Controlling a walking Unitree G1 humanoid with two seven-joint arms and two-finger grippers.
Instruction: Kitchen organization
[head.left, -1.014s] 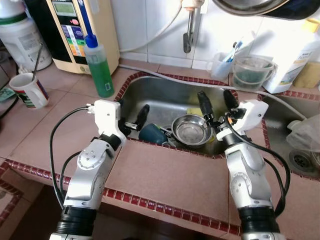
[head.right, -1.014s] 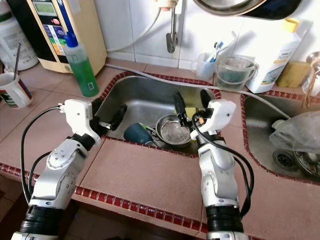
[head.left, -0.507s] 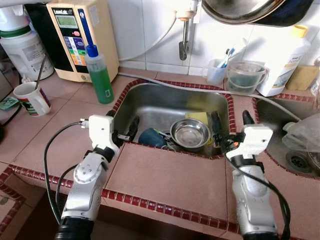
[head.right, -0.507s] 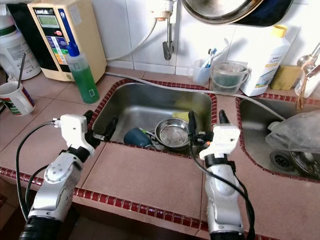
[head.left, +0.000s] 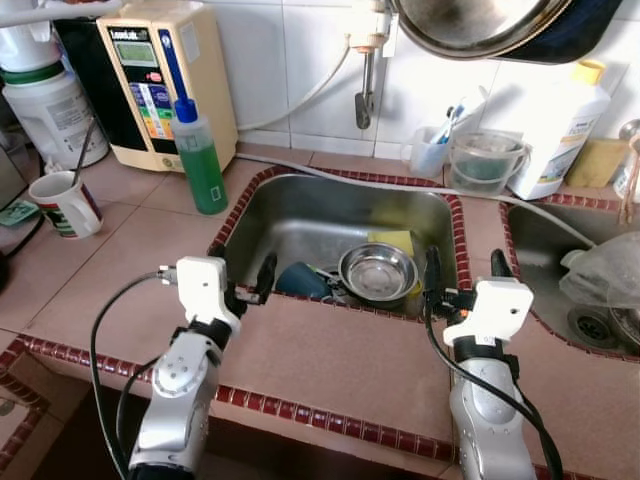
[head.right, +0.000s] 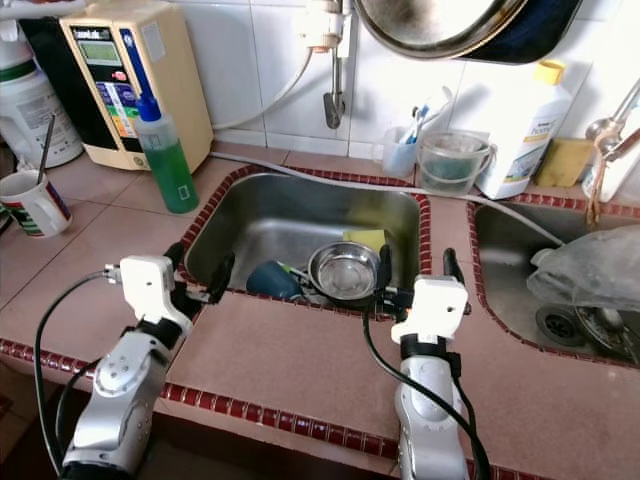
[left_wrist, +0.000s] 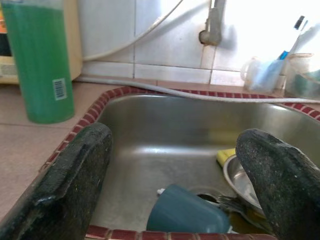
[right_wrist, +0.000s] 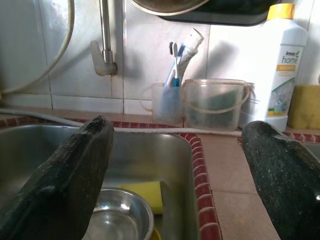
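Round shiny steel bowl (head.left: 378, 272) sits in brushed metal sink (head.left: 300, 210).

steel bowl (head.left: 378, 272) upright, empty | blue cup (head.left: 303, 280) on side | both in sink (head.left: 300, 215)

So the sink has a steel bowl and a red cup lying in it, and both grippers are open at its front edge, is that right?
Nearly. The cup lying beside the steel bowl in the sink is dark blue, not red; the left eye view shows it. Left gripper and right gripper are indeed open at the front edge.
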